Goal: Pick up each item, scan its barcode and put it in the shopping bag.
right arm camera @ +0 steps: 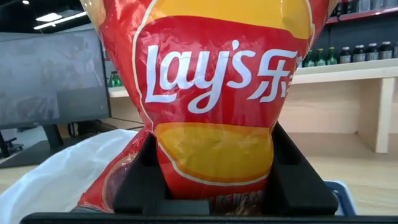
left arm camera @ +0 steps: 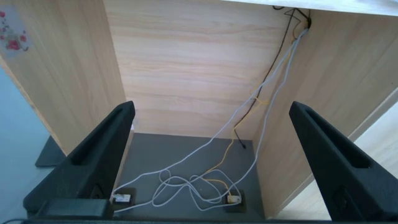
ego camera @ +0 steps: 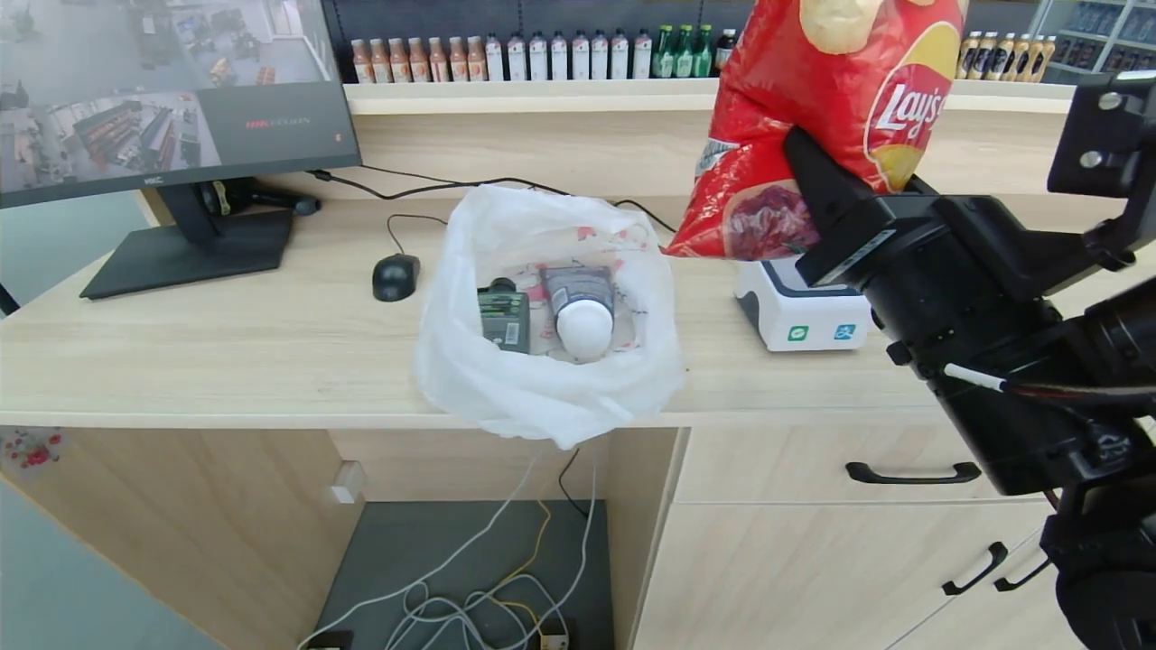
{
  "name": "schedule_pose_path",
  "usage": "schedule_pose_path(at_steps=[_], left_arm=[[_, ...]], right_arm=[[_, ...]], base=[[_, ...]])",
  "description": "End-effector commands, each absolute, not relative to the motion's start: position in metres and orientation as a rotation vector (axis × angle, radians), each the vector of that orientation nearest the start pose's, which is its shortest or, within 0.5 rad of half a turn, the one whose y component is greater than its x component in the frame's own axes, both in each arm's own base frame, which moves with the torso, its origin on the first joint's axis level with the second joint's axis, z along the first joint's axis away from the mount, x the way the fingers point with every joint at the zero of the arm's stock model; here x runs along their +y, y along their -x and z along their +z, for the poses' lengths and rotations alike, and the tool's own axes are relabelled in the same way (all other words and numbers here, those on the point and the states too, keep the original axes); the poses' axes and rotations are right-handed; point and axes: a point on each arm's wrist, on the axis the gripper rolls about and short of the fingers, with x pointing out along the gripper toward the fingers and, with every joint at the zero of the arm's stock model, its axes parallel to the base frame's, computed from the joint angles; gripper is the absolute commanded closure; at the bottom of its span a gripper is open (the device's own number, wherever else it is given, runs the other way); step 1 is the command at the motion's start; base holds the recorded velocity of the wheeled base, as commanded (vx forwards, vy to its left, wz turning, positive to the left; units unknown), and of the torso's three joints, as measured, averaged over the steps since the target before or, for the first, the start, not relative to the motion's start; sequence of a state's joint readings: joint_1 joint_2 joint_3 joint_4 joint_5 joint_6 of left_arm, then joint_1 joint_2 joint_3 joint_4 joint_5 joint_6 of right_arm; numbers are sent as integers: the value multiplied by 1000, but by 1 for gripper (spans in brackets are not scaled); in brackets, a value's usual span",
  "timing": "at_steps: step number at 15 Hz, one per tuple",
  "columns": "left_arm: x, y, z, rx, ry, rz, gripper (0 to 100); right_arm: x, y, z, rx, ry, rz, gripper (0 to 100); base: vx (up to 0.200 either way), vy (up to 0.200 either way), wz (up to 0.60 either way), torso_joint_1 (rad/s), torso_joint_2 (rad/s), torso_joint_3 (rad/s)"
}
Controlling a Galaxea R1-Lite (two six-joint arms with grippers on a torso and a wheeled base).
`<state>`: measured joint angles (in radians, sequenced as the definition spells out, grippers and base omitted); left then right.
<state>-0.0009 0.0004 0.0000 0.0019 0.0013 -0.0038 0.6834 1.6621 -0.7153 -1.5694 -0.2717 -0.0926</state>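
My right end effector [right arm camera: 214, 177] is clamped on the lower part of the chip bag [right arm camera: 211, 81], one finger on each side, pinching the red foil in at the waist. The chip bag stands with its long axis near upright, top end up past the frame and bottom end hanging just above the white scanner [ego camera: 799, 316] on the desk [ego camera: 226, 343]; its printed front faces the wrist camera. Beside the scanner, toward my left, the white shopping bag [ego camera: 542, 388] sits open at the desk's front edge. Inside it lie a dark green pack [ego camera: 504, 318] and a grey tube [ego camera: 580, 311] side by side, the tube's white cap pointing toward me. My left end effector [left arm camera: 211, 168] hangs below desk height with its fingers spread wide and nothing between them, facing cables [left arm camera: 205, 186] in the desk's kneehole.
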Motion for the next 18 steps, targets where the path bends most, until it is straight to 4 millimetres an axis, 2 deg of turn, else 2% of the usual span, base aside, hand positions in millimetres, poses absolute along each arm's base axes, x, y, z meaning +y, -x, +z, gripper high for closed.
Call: schedule_pose_path(at_steps=[1,6,10,12,15,18], left_arm=[[0,23,75,2,5,2,0],[0,23,75,2,3,2,0],[0,23,75,0,2,0,0],[0,23,75,0,2,2,0],[0,23,75,0,-2,0,0],[0,23,75,0,-2,2,0]], right_arm=[[166,-213,263,-581,-207,372,100],[163,-209,261,-573,-204,373,100],[164,-209,256,-542,-265,385,100],[165,-207,261,-522,-315,407,100],[154,-199,275,-327,-365,407,100],[158,-206,293,-216,-499,359,100]], base=[[0,200,0,2,2,2],[0,200,0,2,1,1],[0,0,0,0,0,0],[0,0,0,0,0,0],[0,0,0,0,0,0],[0,0,0,0,0,0]])
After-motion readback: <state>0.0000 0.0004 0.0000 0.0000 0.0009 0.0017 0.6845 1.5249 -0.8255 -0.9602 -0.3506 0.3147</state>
